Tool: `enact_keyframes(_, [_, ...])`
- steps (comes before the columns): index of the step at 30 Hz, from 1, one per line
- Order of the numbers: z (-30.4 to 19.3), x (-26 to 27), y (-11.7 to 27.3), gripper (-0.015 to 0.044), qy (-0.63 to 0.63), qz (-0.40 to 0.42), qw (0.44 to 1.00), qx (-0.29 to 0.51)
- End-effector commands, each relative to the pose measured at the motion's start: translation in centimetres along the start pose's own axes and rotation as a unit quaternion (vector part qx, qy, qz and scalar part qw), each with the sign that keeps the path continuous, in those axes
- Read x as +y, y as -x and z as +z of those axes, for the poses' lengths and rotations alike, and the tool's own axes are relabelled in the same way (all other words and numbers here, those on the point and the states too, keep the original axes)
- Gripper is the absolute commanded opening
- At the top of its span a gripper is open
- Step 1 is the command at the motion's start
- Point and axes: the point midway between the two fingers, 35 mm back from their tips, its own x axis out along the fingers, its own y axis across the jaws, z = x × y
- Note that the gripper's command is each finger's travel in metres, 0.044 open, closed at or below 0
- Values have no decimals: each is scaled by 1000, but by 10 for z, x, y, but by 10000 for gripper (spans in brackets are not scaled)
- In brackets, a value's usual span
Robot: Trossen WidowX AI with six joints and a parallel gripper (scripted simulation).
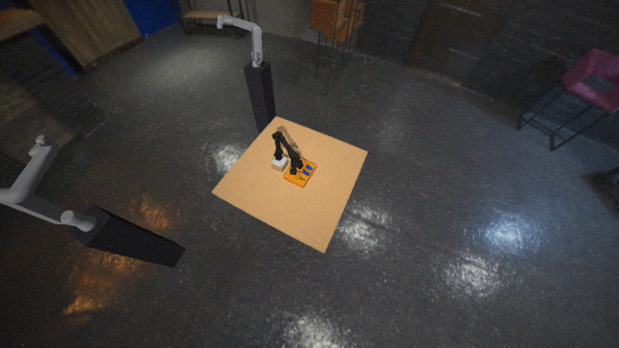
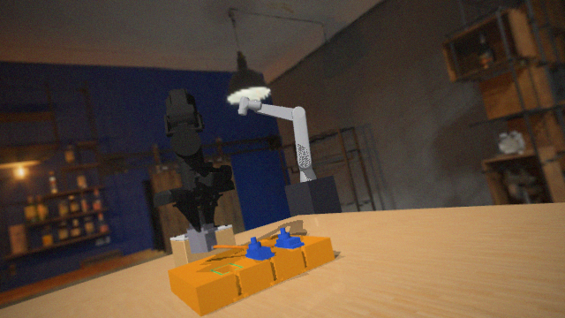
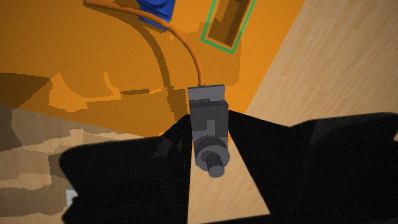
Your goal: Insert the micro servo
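My gripper (image 3: 208, 117) (image 2: 200, 230) (image 1: 293, 169) is shut on the grey micro servo (image 3: 208, 131) (image 2: 200, 239). It holds the servo above the orange deck (image 3: 75, 40) (image 2: 207, 296) (image 1: 297, 180), over the deck's edge near the box. The servo's orange cable (image 3: 185, 45) (image 2: 229, 246) trails across the deck. The green-marked empty pocket (image 3: 217, 45) (image 2: 221, 273) lies a little ahead of the servo in the wrist view, apart from it. Two blue servos (image 2: 259, 251) (image 2: 288, 241) sit in other pockets; one of them shows in the wrist view (image 3: 157, 10).
A small pale box (image 2: 181, 253) (image 1: 278, 163) stands right behind the deck, beside the arm's base. Deck and box rest on a tan wooden table top (image 1: 300, 208) (image 2: 419, 265) (image 3: 330, 70). Two grey camera arms on dark pedestals stand off the table.
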Motion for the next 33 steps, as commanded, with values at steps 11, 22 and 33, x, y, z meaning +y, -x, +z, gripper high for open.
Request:
enact_keyframes(11, [0, -1, 0, 0, -207, -2, 978, 0])
enact_keyframes(22, [12, -6, 0, 0, -207, -2, 978, -1])
enact_keyframes(33, [52, -24, 1, 0, -207, -2, 978, -3])
